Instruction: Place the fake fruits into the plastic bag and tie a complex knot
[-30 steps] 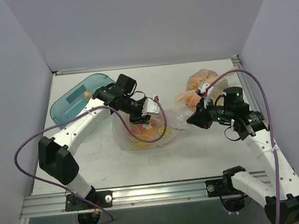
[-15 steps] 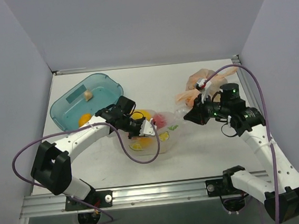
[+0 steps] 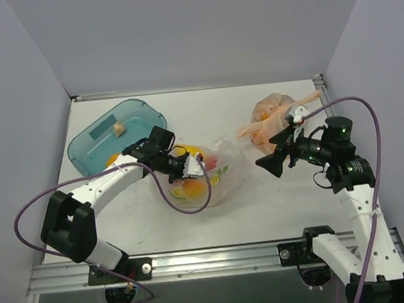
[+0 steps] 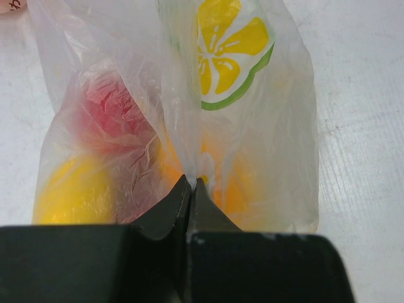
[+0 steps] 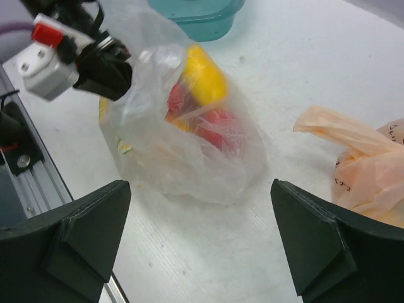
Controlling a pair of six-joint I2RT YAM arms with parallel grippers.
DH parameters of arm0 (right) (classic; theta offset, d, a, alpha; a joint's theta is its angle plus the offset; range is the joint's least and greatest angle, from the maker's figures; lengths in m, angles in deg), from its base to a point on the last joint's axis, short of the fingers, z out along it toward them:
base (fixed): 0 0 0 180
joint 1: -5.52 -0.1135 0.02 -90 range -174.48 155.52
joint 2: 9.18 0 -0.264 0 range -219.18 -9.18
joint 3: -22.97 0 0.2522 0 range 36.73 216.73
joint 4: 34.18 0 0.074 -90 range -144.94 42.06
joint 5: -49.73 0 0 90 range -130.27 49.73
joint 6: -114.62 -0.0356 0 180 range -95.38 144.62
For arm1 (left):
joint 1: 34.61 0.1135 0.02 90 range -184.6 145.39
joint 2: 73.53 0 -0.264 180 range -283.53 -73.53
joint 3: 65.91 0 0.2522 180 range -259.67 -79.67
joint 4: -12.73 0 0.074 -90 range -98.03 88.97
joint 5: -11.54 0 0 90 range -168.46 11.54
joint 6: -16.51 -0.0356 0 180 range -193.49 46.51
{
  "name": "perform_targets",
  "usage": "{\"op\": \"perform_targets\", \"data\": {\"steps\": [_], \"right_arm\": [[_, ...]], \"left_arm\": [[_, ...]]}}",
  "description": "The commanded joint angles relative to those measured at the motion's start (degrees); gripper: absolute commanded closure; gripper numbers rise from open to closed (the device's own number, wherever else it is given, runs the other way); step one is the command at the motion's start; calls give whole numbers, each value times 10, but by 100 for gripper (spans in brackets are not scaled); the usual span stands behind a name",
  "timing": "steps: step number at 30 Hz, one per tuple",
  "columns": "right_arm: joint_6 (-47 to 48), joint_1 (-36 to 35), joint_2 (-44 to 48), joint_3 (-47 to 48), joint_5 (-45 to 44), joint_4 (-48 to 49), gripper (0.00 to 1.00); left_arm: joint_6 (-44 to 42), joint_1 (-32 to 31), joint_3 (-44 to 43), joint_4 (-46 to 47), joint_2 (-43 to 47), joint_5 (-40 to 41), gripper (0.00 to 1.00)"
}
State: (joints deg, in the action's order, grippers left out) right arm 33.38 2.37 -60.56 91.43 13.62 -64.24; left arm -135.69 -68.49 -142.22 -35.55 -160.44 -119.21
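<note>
The plastic bag point(image 4: 284, 126), fake fruits point(image 4: 104, 120) inside, is now pinched by the left claw point(image 4: 191, 187). The right claw point(image 5: 200, 189) opposite has just sprung wide, so knotting seems still ahead.

No legible text. Small dark print on the peach-orange bag point(image 5: 363, 167) and a pale label point(image 3: 101, 130) in the teal tray point(image 3: 141, 114) are too small to read.

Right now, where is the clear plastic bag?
In the top view, the clear plastic bag lies centre-left, pinched by the left gripper, between the teal tray and the peach-orange bag.
</note>
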Motion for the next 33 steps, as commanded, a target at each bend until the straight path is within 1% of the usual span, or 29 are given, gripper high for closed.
{"op": "perform_targets", "data": {"steps": [1,3,5,6,9,11,12,17,20,22,23,24,25,26,27,29,31,32,33], "right_arm": [[186,13,34,-42,128,-40,0],[217,7,24,-54,150,-40,0],[236,-26,-5,-66,136,-20,0],[235,-35,-14,-73,128,20,0],[201,-63,-51,-104,110,126,0],[198,-85,-77,-109,104,150,0],[193,-93,-85,-111,104,181,0],[143,-125,-136,-107,107,243,0],[120,-154,-157,-108,103,281,3],[91,-174,-167,-110,90,303,15],[75,-178,-170,-111,84,313,23],[28,-179,-174,-114,76,342,44],[3,-178,-175,-116,51,357,54],[-15,-177,-177,-115,36,370,77],[-37,-176,-175,-112,17,369,85],[-118,-164,-175,-101,-22,371,100],[-189,-159,-175,-92,-53,352,100],[-207,-160,-174,-84,-110,325,100],[-224,-161,-174,-80,-142,309,100]], "left_arm": [[-22,1,-24,-20,13,-36,100],[-22,1,-24,-21,14,-39,100],[-24,0,-22,-24,14,-40,100],[-28,0,-21,-24,14,-40,100],[-38,-2,-21,-29,10,-38,100],[-41,-3,-23,-35,10,-41,100],[-45,-4,-25,-37,10,-40,100],[-53,-4,-28,-42,9,-46,100],[-52,-6,-32,-42,3,-49,100],[-47,-7,-36,-43,0,-50,100],[-43,-7,-39,-42,-5,-50,100],[-30,-7,-40,-41,-6,-52,100],[-24,-8,-40,-39,-4,-50,100],[-16,-10,-31,-26,-1,-49,100],[2,-13,-24,-15,3,-36,100],[29,-17,-3,29,25,-26,100],[50,-23,37,71,44,2,100],[60,-25,50,111,62,14,100],[88,-37,80,134,71,31,100]]}}
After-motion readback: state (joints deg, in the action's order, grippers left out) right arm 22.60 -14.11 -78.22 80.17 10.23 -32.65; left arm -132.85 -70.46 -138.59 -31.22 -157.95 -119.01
